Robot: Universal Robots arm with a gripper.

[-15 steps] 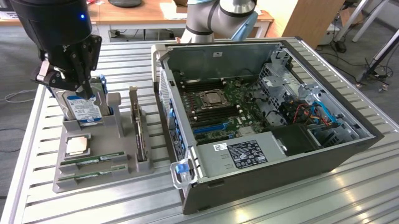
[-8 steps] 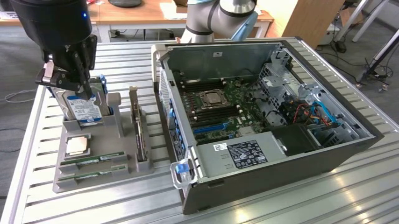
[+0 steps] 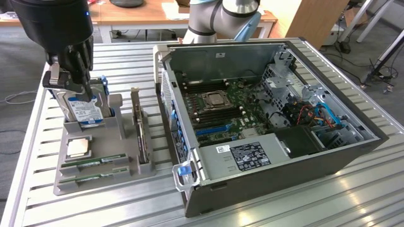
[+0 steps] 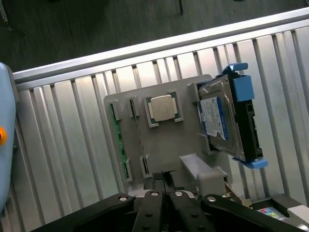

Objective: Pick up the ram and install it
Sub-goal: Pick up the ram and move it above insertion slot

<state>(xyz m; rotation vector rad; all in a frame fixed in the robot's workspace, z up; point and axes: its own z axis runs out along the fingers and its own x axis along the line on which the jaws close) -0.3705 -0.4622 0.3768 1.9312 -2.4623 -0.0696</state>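
Two green ram sticks (image 3: 94, 162) lie on edge in the front slots of a grey holder tray (image 3: 126, 172), in the exterior view's left. The wrist view shows one ram stick (image 4: 116, 126) as a thin green strip along the tray's edge. My gripper (image 3: 77, 86) hangs above the tray's far end, over the hard drive (image 3: 82, 109), well away from the ram. Its fingers (image 4: 153, 205) are pressed together, shut on nothing. The open computer case (image 3: 265, 118) lies on the exterior view's right, with its motherboard (image 3: 227, 111) exposed.
The tray also holds a square silver processor (image 3: 79, 147), a blue-labelled hard drive (image 4: 224, 121) in a blue bracket, and a card (image 3: 136, 127) standing upright. All of it rests on a slatted metal table (image 3: 303, 203). The arm's base (image 3: 221, 19) stands behind the case.
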